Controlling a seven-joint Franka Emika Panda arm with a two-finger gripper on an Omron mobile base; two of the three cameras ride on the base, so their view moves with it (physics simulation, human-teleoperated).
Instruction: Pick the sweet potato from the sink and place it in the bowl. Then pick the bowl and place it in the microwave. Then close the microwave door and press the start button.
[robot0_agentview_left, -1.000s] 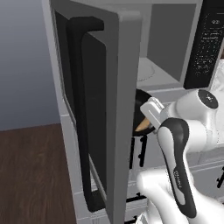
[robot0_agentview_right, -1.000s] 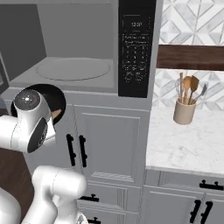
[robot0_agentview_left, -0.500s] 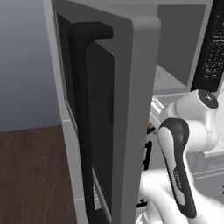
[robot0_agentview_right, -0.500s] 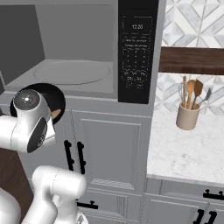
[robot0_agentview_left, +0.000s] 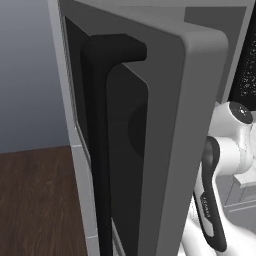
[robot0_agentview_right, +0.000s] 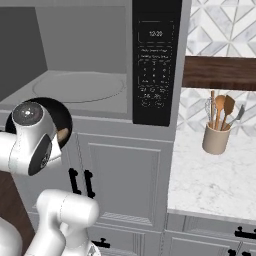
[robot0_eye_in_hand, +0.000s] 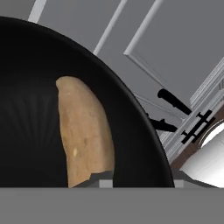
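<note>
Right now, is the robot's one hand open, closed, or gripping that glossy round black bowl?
Gripper: gripping the glossy round black bowl with the tan tapered sweet potato inside.

This is a home kitchen. A built-in microwave (robot0_agentview_right: 90, 75) with a black keypad panel (robot0_agentview_right: 155, 62) sits above grey panelled cabinet doors (robot0_agentview_right: 125, 175) with black handles, beside a white marble counter (robot0_agentview_right: 215, 172). A crock of wooden utensils (robot0_agentview_right: 218, 127) stands on that counter before a patterned tile backsplash (robot0_agentview_right: 220, 25), under a dark wood shelf (robot0_agentview_right: 220, 72).
</note>
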